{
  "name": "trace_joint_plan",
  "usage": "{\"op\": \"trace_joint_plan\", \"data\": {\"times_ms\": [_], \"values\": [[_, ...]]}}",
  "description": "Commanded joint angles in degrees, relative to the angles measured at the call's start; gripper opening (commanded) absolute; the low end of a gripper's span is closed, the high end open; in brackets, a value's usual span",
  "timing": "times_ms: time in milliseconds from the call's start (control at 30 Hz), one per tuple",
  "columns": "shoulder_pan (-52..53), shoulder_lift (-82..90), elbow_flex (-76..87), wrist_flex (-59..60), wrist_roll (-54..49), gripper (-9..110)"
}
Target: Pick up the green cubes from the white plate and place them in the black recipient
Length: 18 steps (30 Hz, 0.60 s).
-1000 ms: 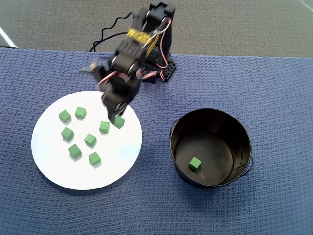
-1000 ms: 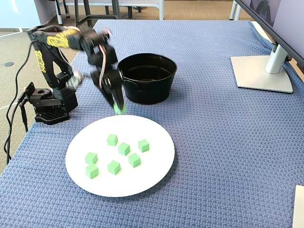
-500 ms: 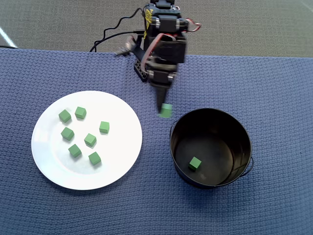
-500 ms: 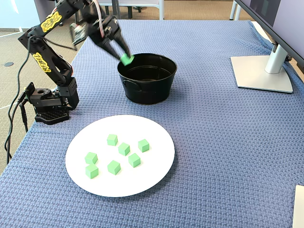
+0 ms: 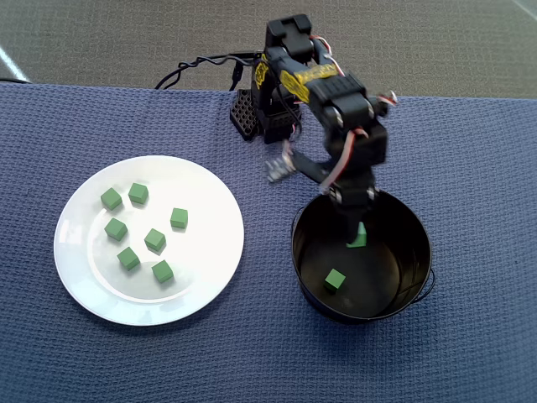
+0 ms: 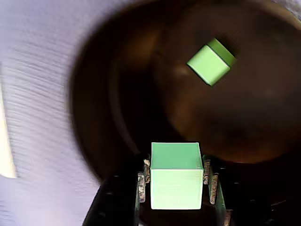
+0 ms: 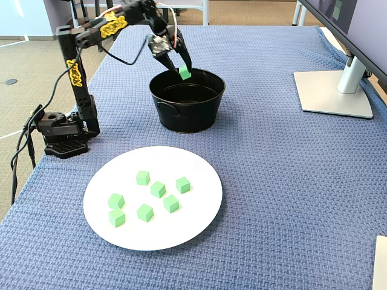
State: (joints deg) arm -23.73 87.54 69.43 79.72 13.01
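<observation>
Well, the gripper (image 6: pixel 176 188) has a green cube (image 6: pixel 176 175) pinched over the black recipient (image 5: pixel 415 290), toward its 11 o'clock wall in the overhead view. Released this close to the rim, I reckon it could clip the edge and bounce out; seven cubes wait on the white plate (image 5: pixel 210 277).

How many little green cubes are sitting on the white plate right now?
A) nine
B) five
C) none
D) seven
D: the overhead view shows seven green cubes lying on the white plate; another lies in the black pot and one more sits in the gripper above it.
</observation>
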Motion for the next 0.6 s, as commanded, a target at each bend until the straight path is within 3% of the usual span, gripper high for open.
{"op": "trace_joint_plan", "data": {"times_ms": [0, 167, 267, 433, 567], "values": [[-3.69, -2.2, -2.37, -2.11, -0.88, 0], [-5.36, -1.85, -1.41, -1.93, -1.05, 0], [-4.75, -0.88, -1.49, -1.05, -2.64, 33], [-2.02, 2.29, -1.05, -0.26, -3.87, 37], [2.81, 5.45, -4.75, 2.99, -5.71, 33]]}}
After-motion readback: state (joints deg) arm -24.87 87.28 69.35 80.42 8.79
